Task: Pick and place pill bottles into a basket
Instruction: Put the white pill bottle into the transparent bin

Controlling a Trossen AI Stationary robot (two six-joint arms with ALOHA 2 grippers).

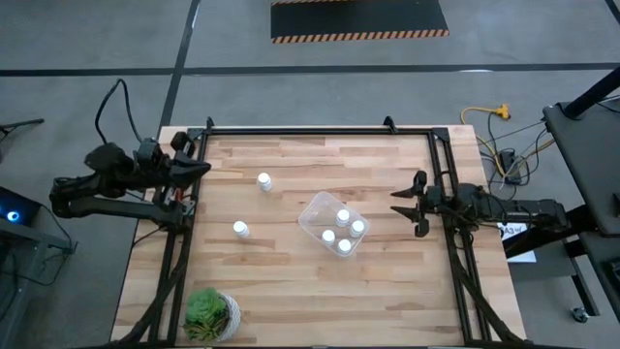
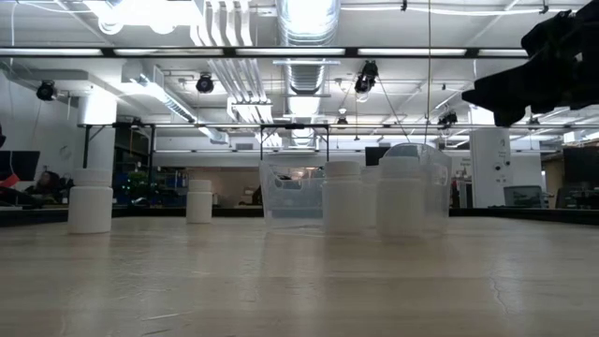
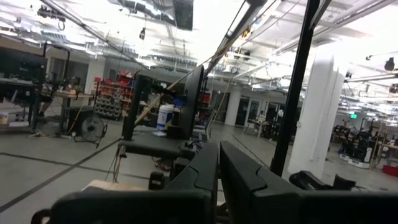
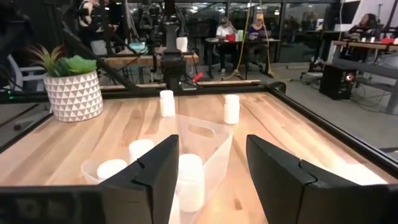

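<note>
We see four bottles [image 1: 342,231] in the basket [image 1: 312,212] at mid-table [image 1: 291,291]. Two more bottles [image 1: 263,181] stand on the table to its left, apart, and a plant [image 1: 211,314] sits at the near-left corner.

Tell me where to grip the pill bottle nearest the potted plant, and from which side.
Grip that pill bottle across its round body just under the cap, coming straight down from above. It stands upright and alone on the table, clear of the basket and the other loose bottle. The left gripper, fingers shut, looks best placed.
</note>
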